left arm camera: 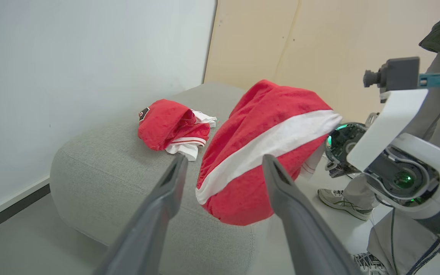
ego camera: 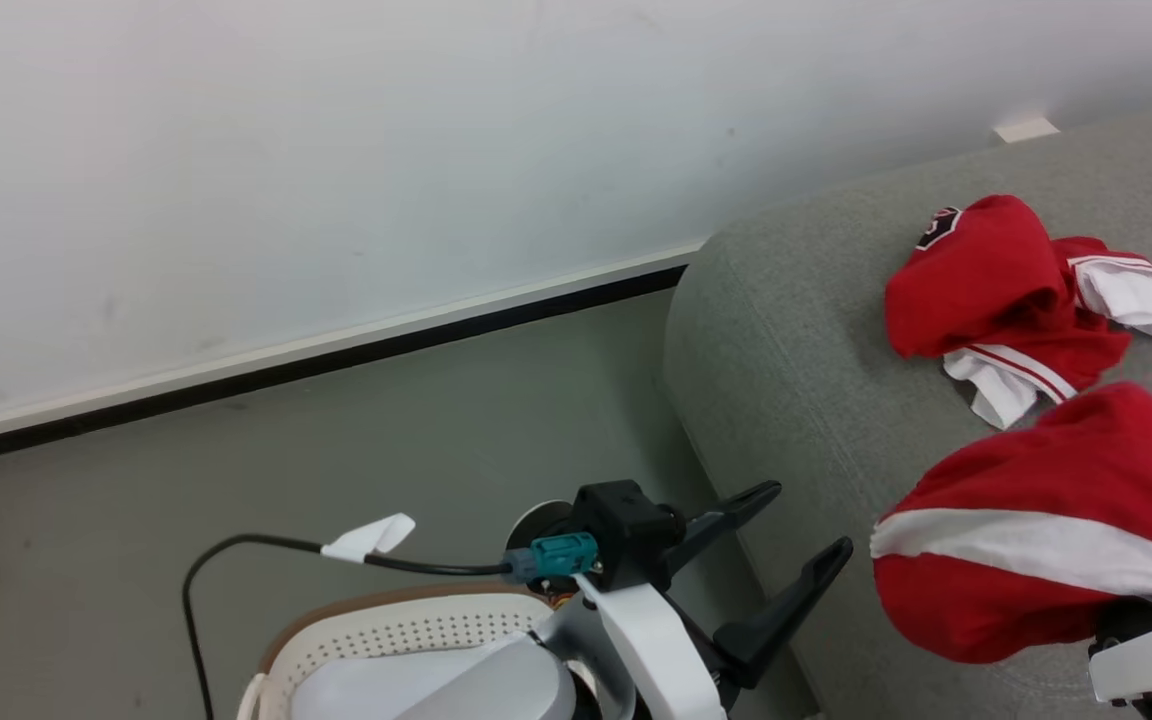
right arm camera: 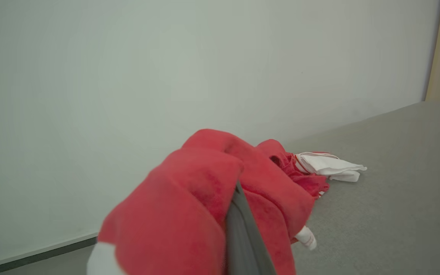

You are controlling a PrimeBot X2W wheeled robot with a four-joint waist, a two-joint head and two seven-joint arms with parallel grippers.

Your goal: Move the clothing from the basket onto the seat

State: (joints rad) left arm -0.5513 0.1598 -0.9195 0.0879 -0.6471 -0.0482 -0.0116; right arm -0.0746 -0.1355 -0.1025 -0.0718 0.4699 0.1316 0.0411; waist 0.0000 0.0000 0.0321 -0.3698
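We have one jersey [ego camera: 996, 285] lying on the seat [ego camera: 796, 330]. Our right pincer [right arm camera: 238, 198] clenches a second jersey [ego camera: 1036, 520] over the seat's near edge, not yet released. Our left pincer [ego camera: 806, 518] gapes empty near the basket [ego camera: 416, 625], whose contents are hidden.

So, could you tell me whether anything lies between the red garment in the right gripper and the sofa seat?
Nothing visible does. The held garment hangs from the shut right gripper over bare grey sofa; the other jersey lies farther back on the seat, and the open left gripper stands aside at the sofa's edge.
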